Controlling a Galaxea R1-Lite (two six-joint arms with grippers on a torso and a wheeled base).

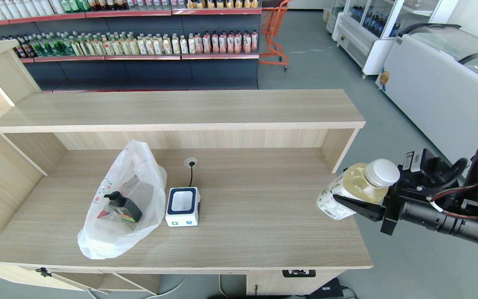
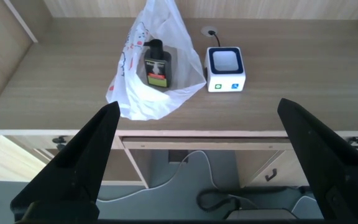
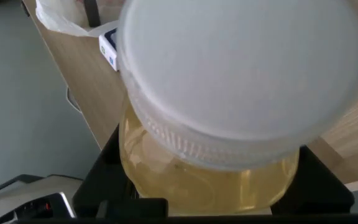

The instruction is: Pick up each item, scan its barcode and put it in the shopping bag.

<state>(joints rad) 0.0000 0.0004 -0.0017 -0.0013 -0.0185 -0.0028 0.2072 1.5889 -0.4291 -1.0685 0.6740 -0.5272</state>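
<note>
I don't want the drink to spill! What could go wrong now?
The bottle lies tilted in the right gripper by the right edge of the counter, seemingly partly over the floor; a slip would likely drop it there. The shopping bag is floppy and slumped, with a pump bottle already inside, so putting this one in might snag or push it. The scanner stands right beside the bag and could get bumped.

Head view overlooks tabletop (image 1: 264,224) from above; left wrist, off near edge, shares bag (image 2: 132,99), scanner (image 2: 225,70); right wrist tight on bottle (image 3: 241,93).
</note>
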